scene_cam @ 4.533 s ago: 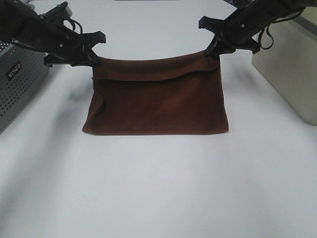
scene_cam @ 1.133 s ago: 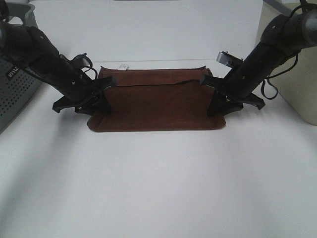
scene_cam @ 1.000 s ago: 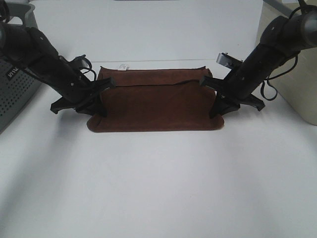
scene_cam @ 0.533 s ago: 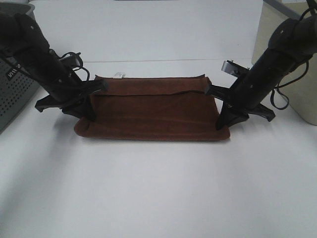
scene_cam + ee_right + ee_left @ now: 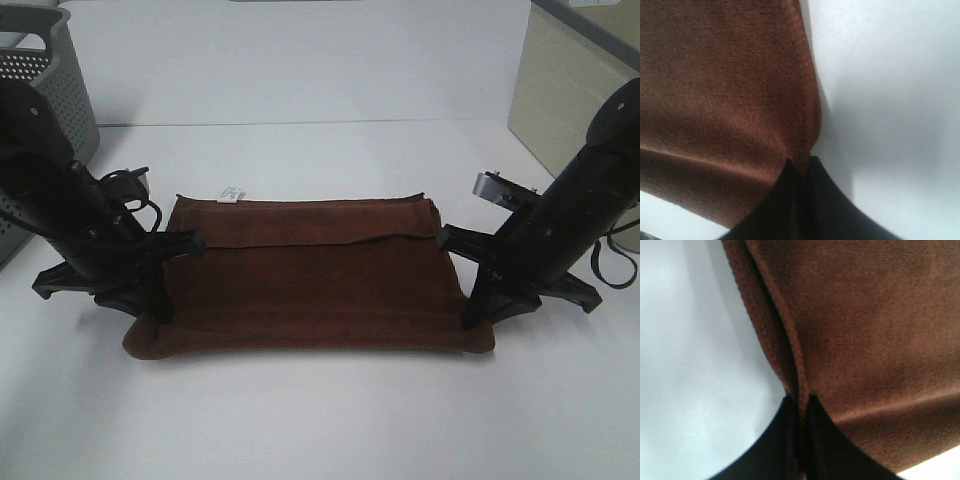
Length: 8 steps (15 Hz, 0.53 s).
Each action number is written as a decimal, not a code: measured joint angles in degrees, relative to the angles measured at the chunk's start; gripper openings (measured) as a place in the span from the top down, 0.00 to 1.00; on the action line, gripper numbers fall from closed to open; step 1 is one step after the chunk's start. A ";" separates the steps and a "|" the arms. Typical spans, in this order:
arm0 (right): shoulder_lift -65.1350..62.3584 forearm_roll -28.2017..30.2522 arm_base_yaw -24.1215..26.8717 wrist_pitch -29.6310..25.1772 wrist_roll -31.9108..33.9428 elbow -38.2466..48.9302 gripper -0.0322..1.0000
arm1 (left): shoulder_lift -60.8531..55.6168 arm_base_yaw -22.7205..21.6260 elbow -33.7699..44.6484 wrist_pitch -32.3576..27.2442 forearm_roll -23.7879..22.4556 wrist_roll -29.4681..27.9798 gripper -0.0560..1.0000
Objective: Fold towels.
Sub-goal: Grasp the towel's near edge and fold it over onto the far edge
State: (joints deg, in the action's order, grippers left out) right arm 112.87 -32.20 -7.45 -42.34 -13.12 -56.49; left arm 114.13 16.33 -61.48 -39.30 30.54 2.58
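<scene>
A dark reddish-brown towel [image 5: 310, 285] lies folded on the white table [image 5: 320, 420], with a small white tag [image 5: 232, 193] at its far left corner. My left gripper [image 5: 158, 312] is shut on the towel's near left corner. In the left wrist view the black fingers [image 5: 785, 440] pinch the hemmed edge of the towel [image 5: 865, 330]. My right gripper [image 5: 472, 318] is shut on the near right corner. The right wrist view shows its fingers [image 5: 797, 200] clamped on the towel's edge [image 5: 725, 85].
A grey perforated basket [image 5: 50, 70] stands at the far left behind my left arm. A beige box [image 5: 570, 100] stands at the far right behind my right arm.
Both grippers have pulled the towel's held corners toward the near edge of the table and outward. The towel has slid nearer and lies flatter and wider.
</scene>
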 joint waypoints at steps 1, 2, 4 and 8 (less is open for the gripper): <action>-0.29 0.00 0.00 -0.11 -0.11 -0.52 0.97 | -0.11 0.00 -0.63 -0.74 0.06 -0.23 0.92; -0.40 0.23 0.00 -0.23 -0.11 -1.60 0.97 | -0.11 -0.06 -1.89 -1.78 -0.06 -0.69 0.92; -0.46 0.52 0.00 -0.29 -0.11 -5.10 0.97 | -0.11 -0.06 -5.61 -2.81 -1.55 -2.23 0.92; 1.38 1.78 0.00 -1.26 -0.11 -16.50 0.97 | -0.11 -0.34 -13.64 -0.97 -5.04 -8.08 0.92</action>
State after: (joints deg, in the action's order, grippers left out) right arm 114.25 -30.42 -7.45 -43.60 -13.24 -72.99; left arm 114.02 15.99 -75.11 -40.28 25.50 -5.50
